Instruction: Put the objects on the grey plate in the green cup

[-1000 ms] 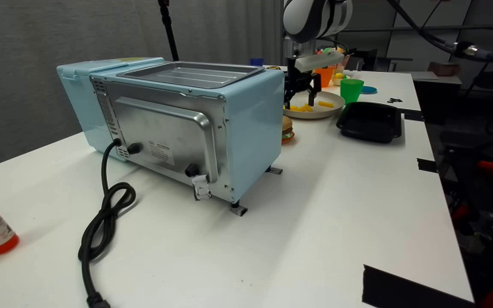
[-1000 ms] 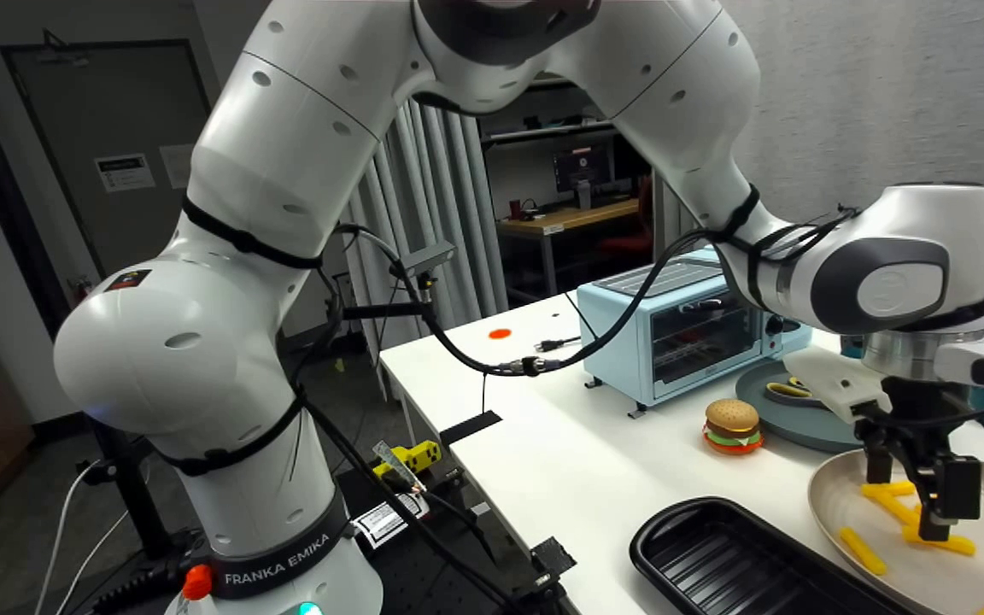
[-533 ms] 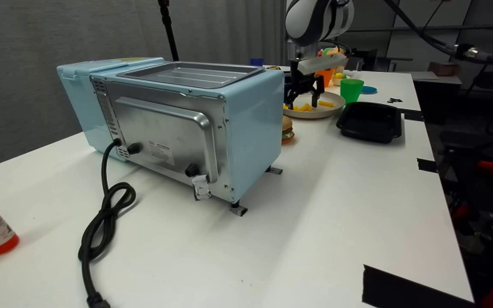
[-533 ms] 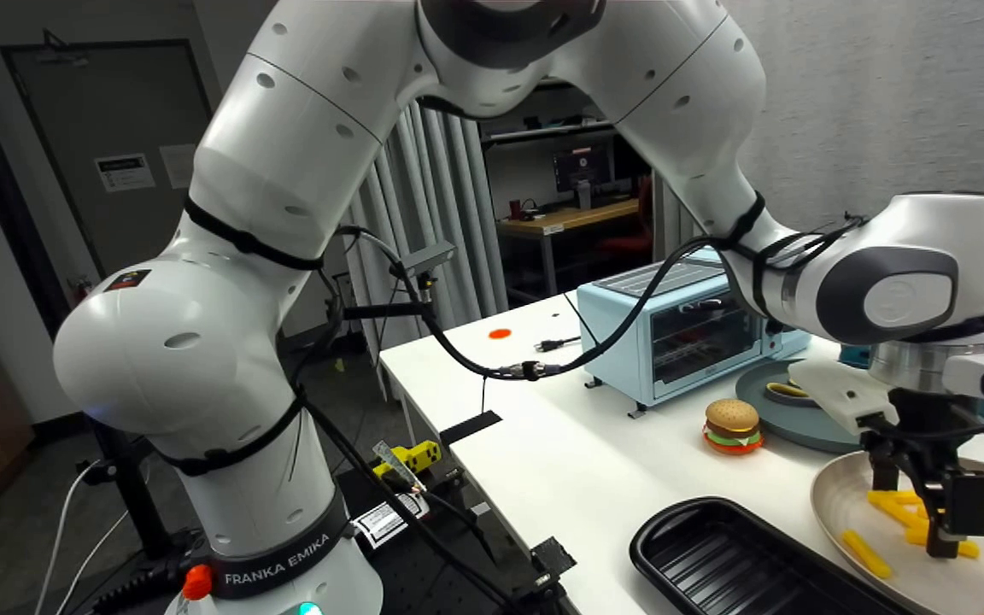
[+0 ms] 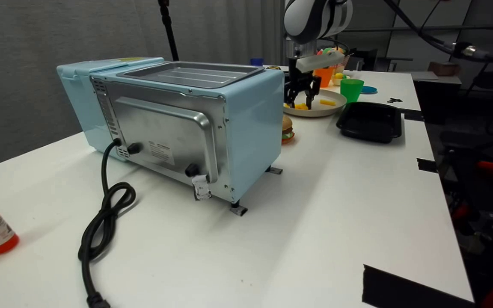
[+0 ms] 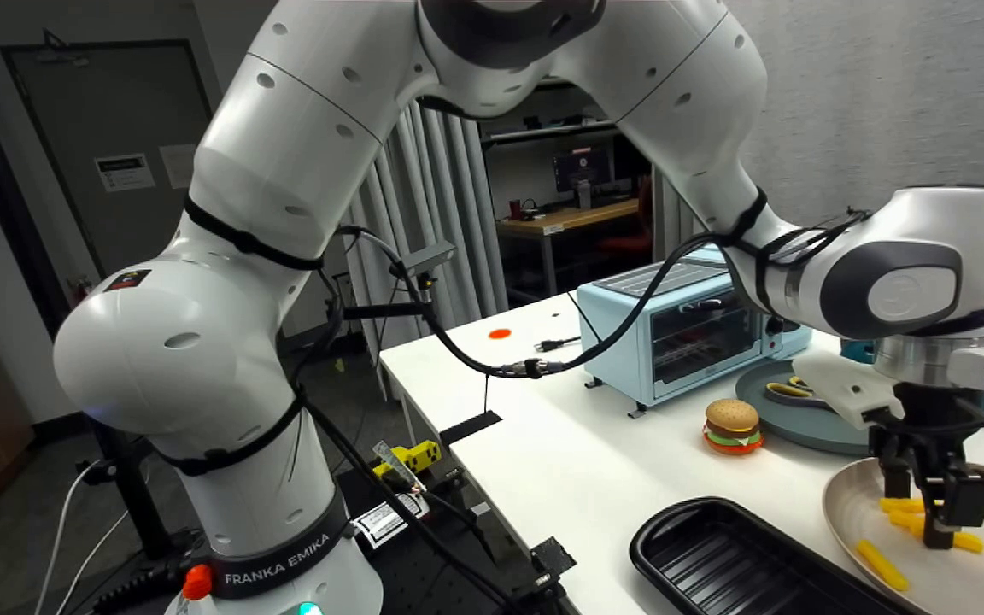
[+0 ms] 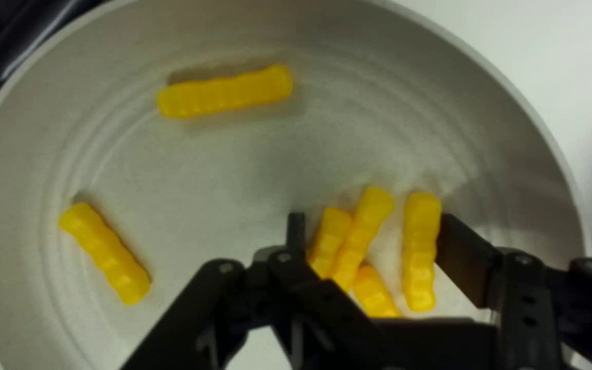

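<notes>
Sharing the white table (image 5: pixel 336 205): blue toaster oven (image 5: pixel 253 137), then the grey plate (image 7: pixel 214 164), gripper (image 7: pixel 370 234) low over it with jaws partly spread. Green cup (image 5: pixel 351 91) stands upright just beside the plate. Six yellow sticks (image 7: pixel 422 252) visible on the plate: four between the jaws, a gap showing among them, two well apart from that group.

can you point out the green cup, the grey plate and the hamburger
Green cup (image 5: pixel 351 91), in an exterior view: on its outer side wall.
Grey plate (image 7: pixel 214 167), in the wrist view: on a bare patch of its inner surface.
Hamburger (image 6: pixel 732 425), in an exterior view: on its front, around mid-height.
</notes>
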Robot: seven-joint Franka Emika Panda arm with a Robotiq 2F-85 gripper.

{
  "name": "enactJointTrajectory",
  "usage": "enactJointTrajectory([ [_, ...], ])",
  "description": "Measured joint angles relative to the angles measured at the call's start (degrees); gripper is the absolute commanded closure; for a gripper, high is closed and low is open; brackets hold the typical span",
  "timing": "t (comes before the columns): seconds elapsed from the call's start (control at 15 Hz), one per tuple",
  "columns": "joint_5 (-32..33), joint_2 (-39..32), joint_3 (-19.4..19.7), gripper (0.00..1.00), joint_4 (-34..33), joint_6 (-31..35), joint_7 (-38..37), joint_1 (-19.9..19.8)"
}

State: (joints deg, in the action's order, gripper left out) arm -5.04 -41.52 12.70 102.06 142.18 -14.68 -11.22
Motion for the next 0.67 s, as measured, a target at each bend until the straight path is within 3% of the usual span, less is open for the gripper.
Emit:
enactJointTrajectory([
  [0.13,0.0,0.0,-0.1,0.78,-0.3,0.0,0.0,0.0],
  [0.67,0.1,0.1,0.1,0.79,-0.5,0.0,0.1,0.0],
])
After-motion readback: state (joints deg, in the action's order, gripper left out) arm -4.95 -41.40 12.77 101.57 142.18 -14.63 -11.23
